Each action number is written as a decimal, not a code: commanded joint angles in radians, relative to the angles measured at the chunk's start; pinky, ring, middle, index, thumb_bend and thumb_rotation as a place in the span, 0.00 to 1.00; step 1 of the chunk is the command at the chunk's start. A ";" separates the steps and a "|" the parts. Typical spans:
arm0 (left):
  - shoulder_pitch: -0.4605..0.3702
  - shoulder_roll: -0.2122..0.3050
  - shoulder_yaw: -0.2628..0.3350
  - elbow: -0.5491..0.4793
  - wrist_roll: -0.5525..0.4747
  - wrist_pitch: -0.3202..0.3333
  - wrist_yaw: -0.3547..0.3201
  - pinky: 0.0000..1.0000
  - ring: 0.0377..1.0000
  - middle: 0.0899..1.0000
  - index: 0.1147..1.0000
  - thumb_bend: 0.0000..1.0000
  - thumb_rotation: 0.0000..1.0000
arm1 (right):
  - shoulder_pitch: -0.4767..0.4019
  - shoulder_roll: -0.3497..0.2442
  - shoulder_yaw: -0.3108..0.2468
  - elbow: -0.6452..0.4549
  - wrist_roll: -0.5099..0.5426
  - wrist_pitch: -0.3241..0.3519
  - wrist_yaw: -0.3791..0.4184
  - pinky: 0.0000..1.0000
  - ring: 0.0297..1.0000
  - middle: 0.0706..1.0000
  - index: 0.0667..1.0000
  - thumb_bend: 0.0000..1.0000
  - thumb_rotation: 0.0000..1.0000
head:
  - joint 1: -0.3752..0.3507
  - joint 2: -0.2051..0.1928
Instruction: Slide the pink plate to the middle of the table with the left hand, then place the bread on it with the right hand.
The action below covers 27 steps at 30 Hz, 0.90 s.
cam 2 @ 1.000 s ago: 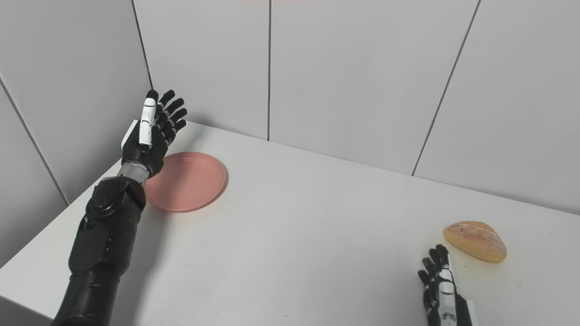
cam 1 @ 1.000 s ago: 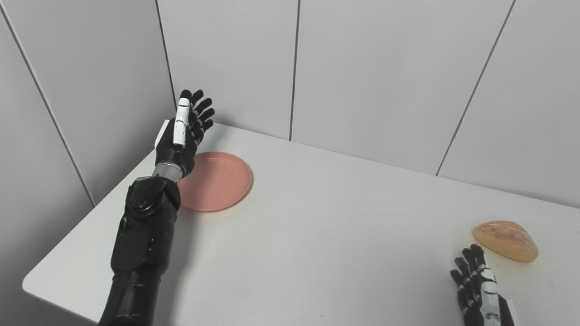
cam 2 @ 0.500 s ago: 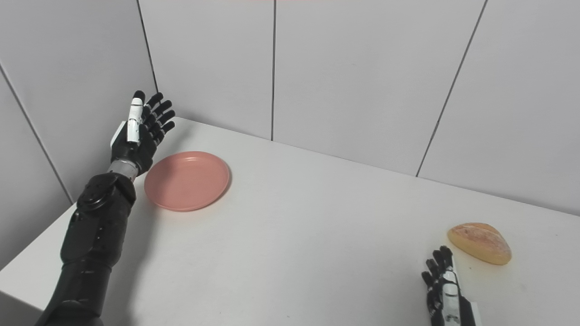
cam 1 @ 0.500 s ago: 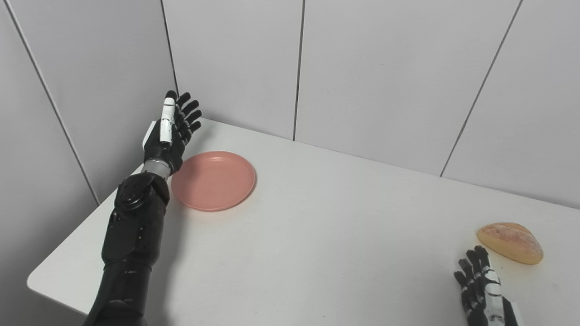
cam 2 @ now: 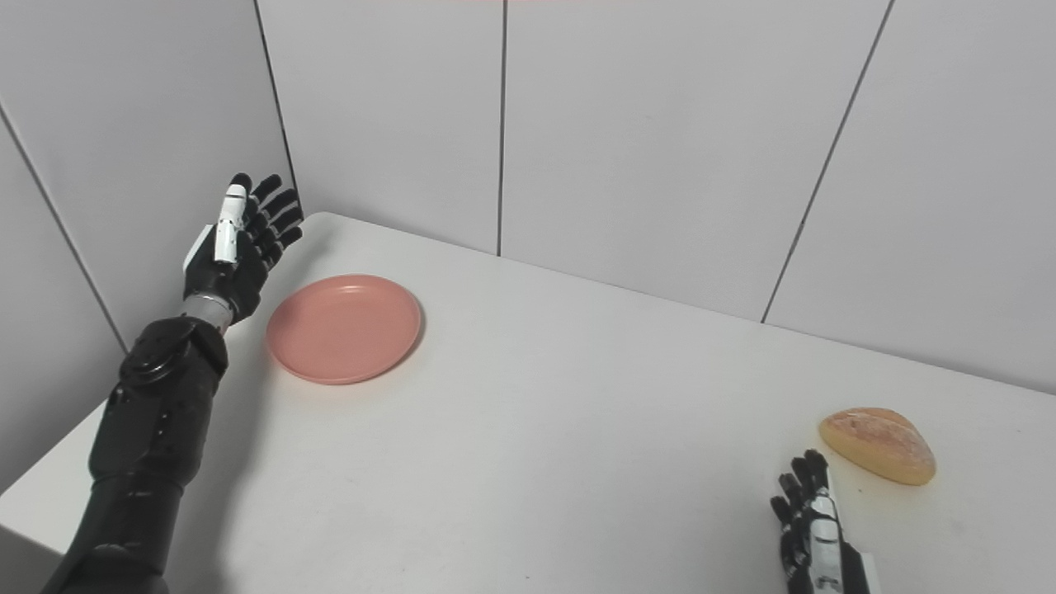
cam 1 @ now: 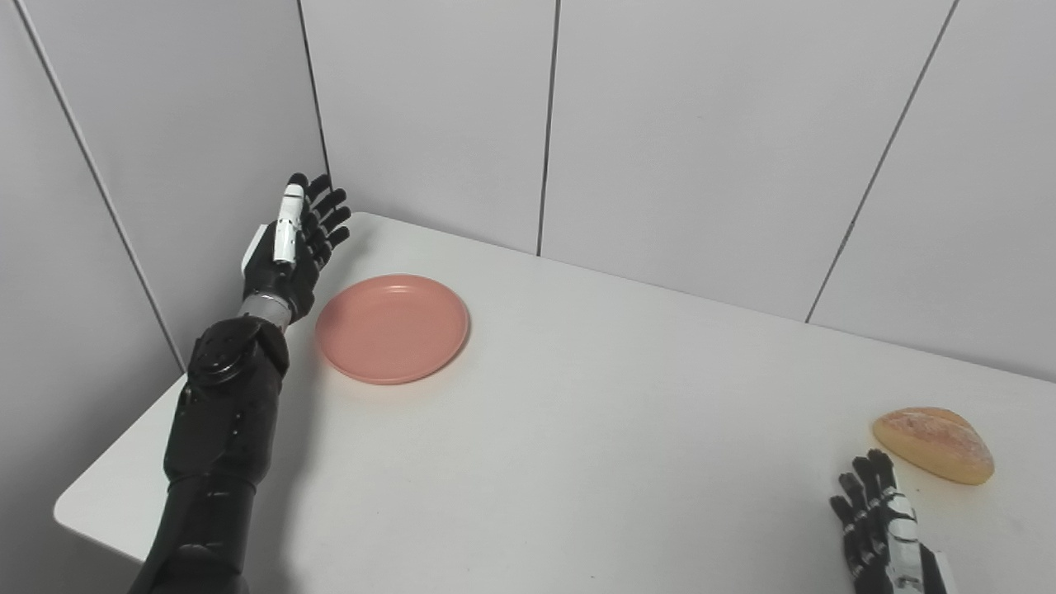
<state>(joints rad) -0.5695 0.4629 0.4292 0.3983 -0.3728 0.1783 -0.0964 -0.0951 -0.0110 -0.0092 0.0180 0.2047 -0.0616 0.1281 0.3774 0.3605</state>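
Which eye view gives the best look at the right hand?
Left eye view: the right hand shows open fingers and some of the palm near the bread. The right eye view shows the same hand at about the same height, cut about as much by the bottom edge.

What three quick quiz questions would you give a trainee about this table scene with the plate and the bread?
1. True or false: the left hand is holding the pink plate.
2. Which item lies nearest the right hand?
A. the pink plate
B. the bread
C. neither is on the table
3. Fill in: the pink plate sits near the table's far ____ corner.

Key
1. False: the left hand is open, beside the plate's left rim, fingers apart and raised toward the wall.
2. B: the bread lies just beyond the open right hand, untouched.
3. left
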 commanded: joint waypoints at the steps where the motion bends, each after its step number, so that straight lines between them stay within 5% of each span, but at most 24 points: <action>1: -0.035 0.038 0.015 -0.012 -0.017 -0.043 -0.011 0.93 0.91 0.90 0.87 0.36 1.00 | 0.025 -0.013 -0.012 0.016 -0.001 -0.033 0.007 1.00 1.00 1.00 1.00 0.27 1.00 | 0.004 0.002; 27: -0.022 0.045 0.062 0.144 -0.055 -0.101 -0.024 0.95 0.91 0.89 0.88 0.30 1.00 | 0.023 -0.018 -0.025 0.017 0.015 -0.033 0.008 1.00 1.00 1.00 1.00 0.26 1.00 | 0.007 0.006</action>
<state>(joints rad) -0.5642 0.4873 0.4820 0.5574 -0.4151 0.1277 -0.1123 -0.0957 -0.0138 -0.0213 0.0194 0.2182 -0.0616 0.1274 0.3835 0.3651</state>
